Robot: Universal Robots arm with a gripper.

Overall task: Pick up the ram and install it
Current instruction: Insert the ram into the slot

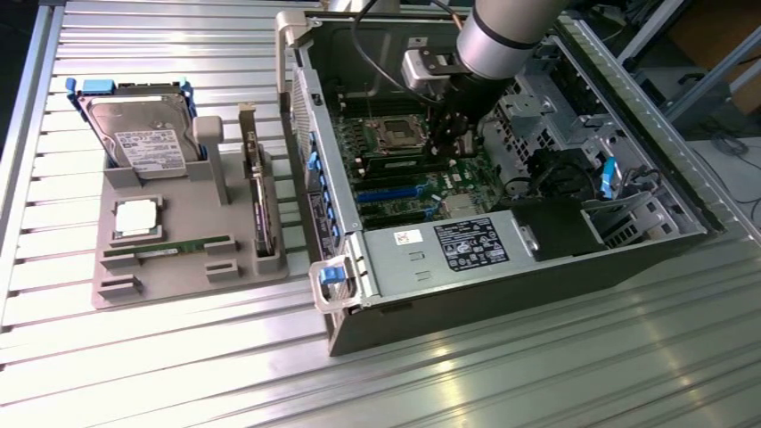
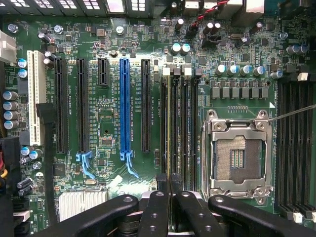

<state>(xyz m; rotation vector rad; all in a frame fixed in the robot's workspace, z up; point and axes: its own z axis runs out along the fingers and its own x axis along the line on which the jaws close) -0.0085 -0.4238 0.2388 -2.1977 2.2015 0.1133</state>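
Long green circuit-board ram stick [image 1: 167, 249] lies in the grey plastic tray [image 1: 178, 287], toward its edge opposite the silver hard drive [image 1: 141, 134]. The black gripper [image 2: 170, 181], closed on nothing visible, hangs over the green motherboard [image 2: 108, 113]. A clean pick likely needs opened fingers straddling the stick's thin edges squarely.

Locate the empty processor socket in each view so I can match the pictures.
Exterior view: the processor socket lies just to the exterior view's left of the hand, farther up the picture than the blue expansion slot.
Wrist view: the processor socket lies across the black memory slots from the blue expansion slot, near the hand.
Shared landmark: the blue expansion slot.
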